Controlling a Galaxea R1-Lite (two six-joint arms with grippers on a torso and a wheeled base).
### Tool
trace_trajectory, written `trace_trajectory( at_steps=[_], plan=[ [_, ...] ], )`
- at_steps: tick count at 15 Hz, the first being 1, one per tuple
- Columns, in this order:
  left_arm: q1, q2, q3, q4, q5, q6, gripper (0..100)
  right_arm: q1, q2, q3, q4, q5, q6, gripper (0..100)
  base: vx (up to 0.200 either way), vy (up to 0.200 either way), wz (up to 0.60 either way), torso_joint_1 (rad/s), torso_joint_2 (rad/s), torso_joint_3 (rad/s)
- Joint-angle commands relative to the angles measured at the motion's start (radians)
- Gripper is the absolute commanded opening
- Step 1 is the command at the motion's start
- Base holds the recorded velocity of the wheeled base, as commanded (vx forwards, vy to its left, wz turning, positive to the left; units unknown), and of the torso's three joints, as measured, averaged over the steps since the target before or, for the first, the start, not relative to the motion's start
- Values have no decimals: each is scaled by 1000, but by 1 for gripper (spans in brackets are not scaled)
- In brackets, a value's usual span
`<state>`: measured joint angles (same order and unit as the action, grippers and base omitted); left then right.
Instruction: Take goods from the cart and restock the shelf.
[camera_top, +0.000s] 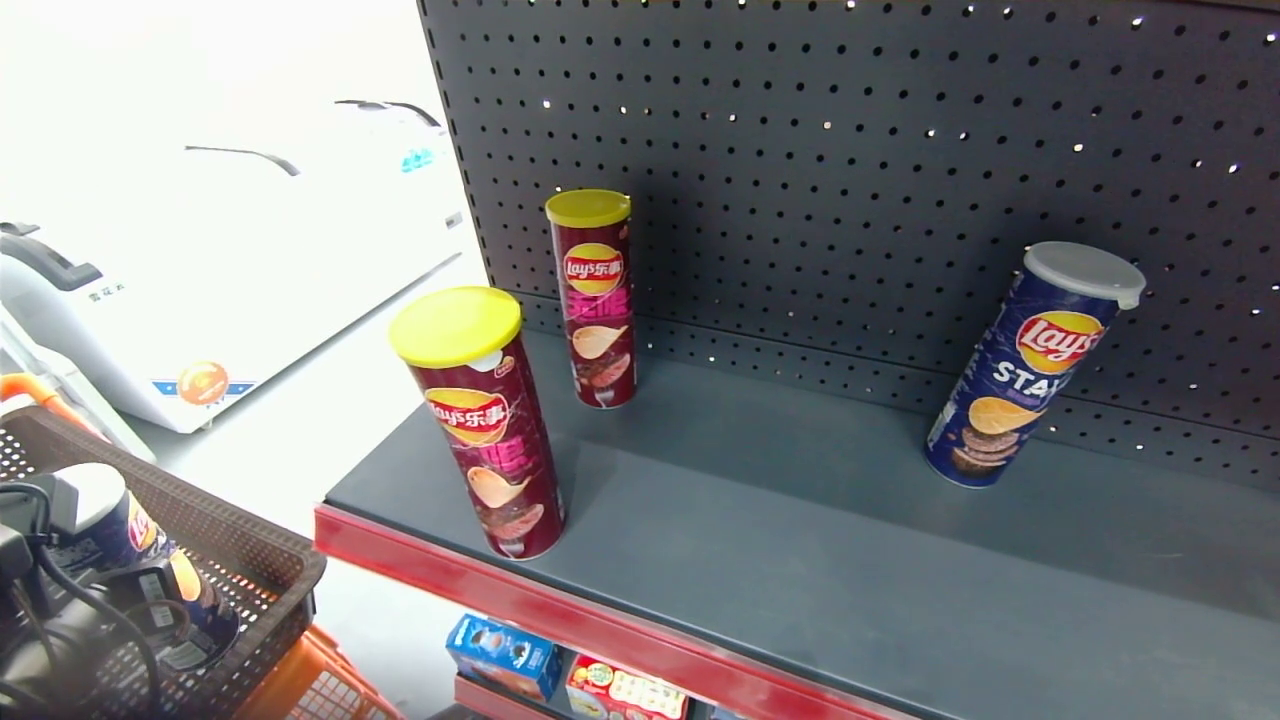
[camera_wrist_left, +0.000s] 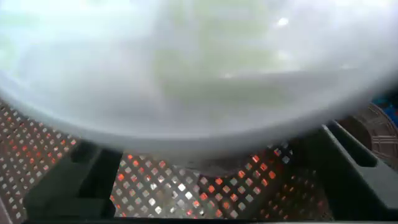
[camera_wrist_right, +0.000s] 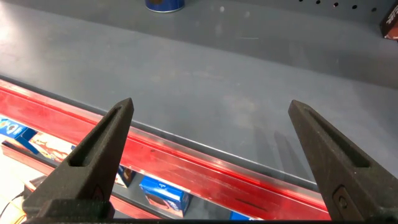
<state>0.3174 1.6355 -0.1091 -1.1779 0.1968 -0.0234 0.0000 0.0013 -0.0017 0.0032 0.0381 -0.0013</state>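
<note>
A blue chip can (camera_top: 140, 545) with a white lid (camera_wrist_left: 199, 74) stands in the dark mesh cart basket (camera_top: 250, 545) at the lower left. My left gripper (camera_wrist_left: 208, 180) is down in the basket, closing, one finger on each side of this can; contact with it is unclear. On the grey shelf (camera_top: 800, 520) stand two maroon cans with yellow lids, one at the front left (camera_top: 485, 425) and one at the back (camera_top: 595, 300). A second blue can (camera_top: 1020, 370) stands by the pegboard on the right. My right gripper (camera_wrist_right: 211, 109) hangs open and empty over the shelf's red front edge (camera_wrist_right: 186, 162).
A dark pegboard wall (camera_top: 900, 150) backs the shelf. Boxed goods (camera_top: 505, 655) sit on the lower shelf under the red edge. A white chest freezer (camera_top: 200, 300) stands beyond the cart. Bare grey board lies between the maroon cans and the upright blue can.
</note>
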Motion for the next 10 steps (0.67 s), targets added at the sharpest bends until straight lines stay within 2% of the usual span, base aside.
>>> trace_trajectory(
  at_steps=[1, 4, 5, 6, 8, 9, 10],
  plan=[
    [-8, -2, -6, 0, -2, 2, 0, 0, 0, 0, 0, 0, 0, 100, 0, 0, 0, 0, 0, 0],
    [-40, -54, -6, 11, -20, 17, 0, 0, 0, 0, 0, 0, 0, 100, 0, 0, 0, 0, 0, 0],
    [-52, -85, -6, 14, -34, 33, 0, 0, 0, 0, 0, 0, 0, 100, 0, 0, 0, 0, 0, 0],
    [-80, -146, -6, 30, -80, 59, 0, 0, 0, 0, 0, 0, 0, 100, 0, 0, 0, 0, 0, 0],
    [-95, -258, -20, 103, -139, 108, 0, 0, 0, 0, 0, 0, 0, 100, 0, 0, 0, 0, 0, 0],
    [-107, -310, -27, 135, -157, 123, 0, 0, 0, 0, 0, 0, 0, 100, 0, 0, 0, 0, 0, 0],
    [-132, -364, -37, 172, -165, 125, 0, 0, 0, 0, 0, 0, 0, 100, 0, 0, 0, 0, 0, 0]
  ],
)
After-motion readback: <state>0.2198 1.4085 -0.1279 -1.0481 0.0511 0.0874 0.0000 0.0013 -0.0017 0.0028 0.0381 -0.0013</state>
